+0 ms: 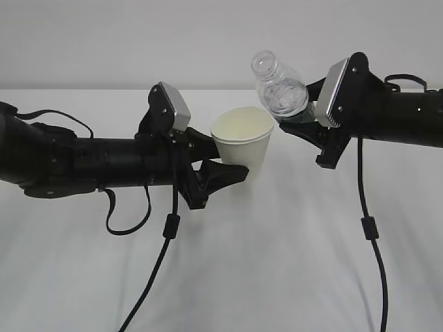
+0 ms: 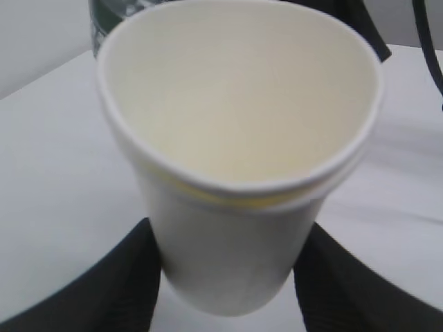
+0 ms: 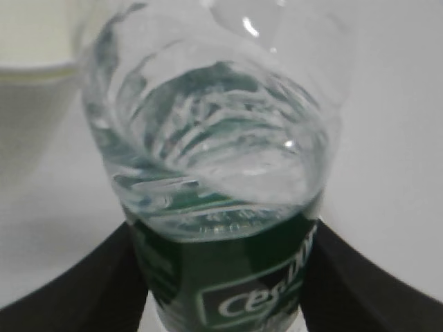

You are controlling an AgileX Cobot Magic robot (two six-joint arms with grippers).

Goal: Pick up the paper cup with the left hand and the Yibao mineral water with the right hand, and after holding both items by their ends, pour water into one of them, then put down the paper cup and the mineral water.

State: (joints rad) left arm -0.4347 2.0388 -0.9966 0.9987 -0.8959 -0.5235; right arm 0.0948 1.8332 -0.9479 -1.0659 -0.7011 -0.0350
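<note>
With left gripper [image 1: 225, 162] clamping the cup [image 1: 242, 142] and right gripper [image 1: 311, 124] pinching the bottle [image 1: 280, 90], tip its neck over the rim slowly.

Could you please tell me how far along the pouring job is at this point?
Done: both picked up, the left gripper shut on the paper cup, the right gripper on the Yibao mineral water. In hand: bottle tilted beside the cup's rim; no stream visible. Left: pouring, then setting both down.
</note>
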